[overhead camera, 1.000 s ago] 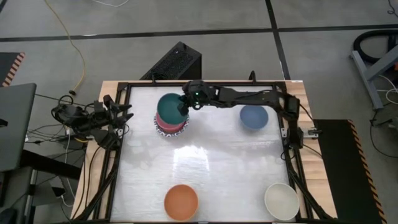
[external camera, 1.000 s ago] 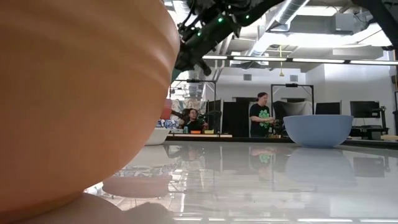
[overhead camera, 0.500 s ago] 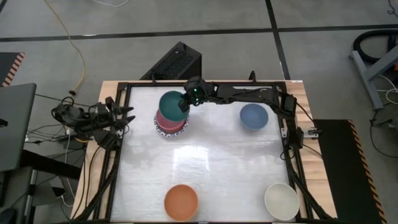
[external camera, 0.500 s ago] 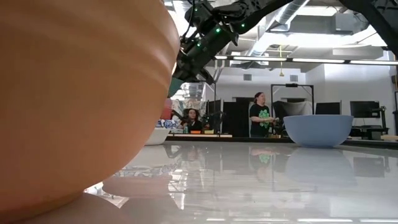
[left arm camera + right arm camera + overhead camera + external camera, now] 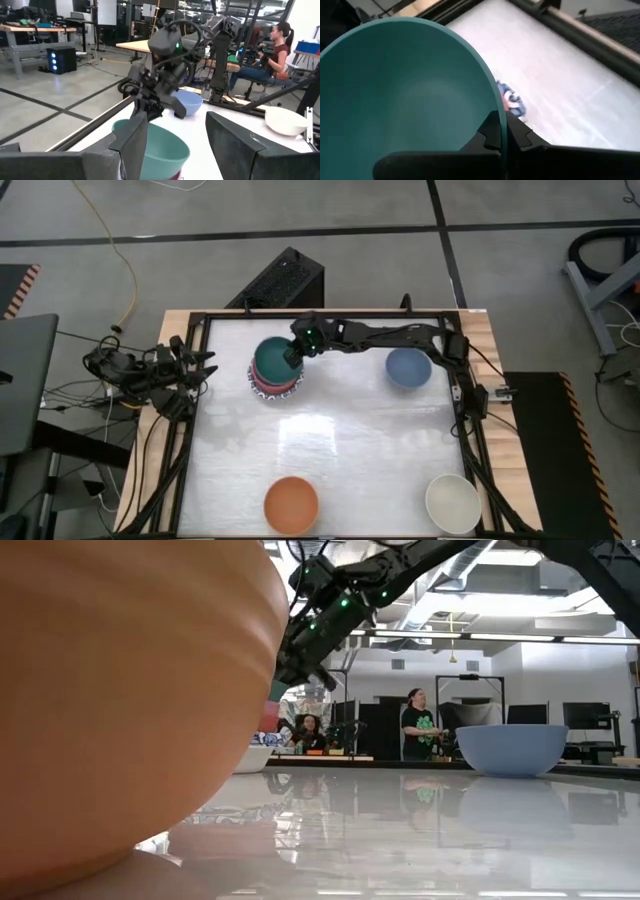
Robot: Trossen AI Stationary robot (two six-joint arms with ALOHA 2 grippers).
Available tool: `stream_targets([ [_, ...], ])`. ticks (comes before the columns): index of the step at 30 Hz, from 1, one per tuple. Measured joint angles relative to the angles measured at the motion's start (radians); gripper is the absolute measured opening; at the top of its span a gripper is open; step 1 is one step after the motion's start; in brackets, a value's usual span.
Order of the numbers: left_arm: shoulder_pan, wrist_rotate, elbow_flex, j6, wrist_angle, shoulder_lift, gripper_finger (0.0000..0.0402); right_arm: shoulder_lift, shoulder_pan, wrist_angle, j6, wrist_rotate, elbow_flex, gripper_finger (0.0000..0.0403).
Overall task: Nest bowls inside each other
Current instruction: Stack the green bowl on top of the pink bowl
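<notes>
Right gripper (image 5: 292, 352): mine; fingers pinched on the rim of the dark green bowl (image 5: 271, 355), one finger inside the wall, one outside, at the bowl's right edge.
Dark green bowl: far left part of the table (image 5: 330, 440), sitting over the stack (image 5: 275, 385); from above it looks nearly centred, and whether it is fully seated I cannot tell.
Stack: pink and red rims show beneath the green, with a blue-and-white patterned plate (image 5: 259, 391) at the bottom.
Blue bowl (image 5: 408, 367): far right, standing alone, well apart from the stack.
Orange bowl (image 5: 291, 503): near edge, left of centre, alone.
Cream bowl (image 5: 452, 502): near right corner, alone.
Left gripper (image 5: 175, 145): fingers spread, nothing between them, waiting off the table's left edge, facing the stack.
Step in hand: settling the green bowl into the pink one, by my judgement.
How to do it well: keep the rim level, lower straight down until the walls meet evenly, then part the fingers without dragging sideways, and lift clear upward.
Risk: a tilted release could leave the bowl cocked or nudge the stack on its plate.
Remaining: blue, orange and cream are not yet nested.
</notes>
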Motion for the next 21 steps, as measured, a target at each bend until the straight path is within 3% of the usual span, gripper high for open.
stream_targets([
  [8,0.000,0.000,0.000,-0.002,0.008,0.000,0.0191,-0.002,-0.002,0.002,0.017,-0.005,0.001,0.0024],
  [21,0.000,0.000,0.000,-0.024,0.007,0.000,0.0191,0.013,-0.001,0.015,0.006,-0.052,0.001,0.0111],
])
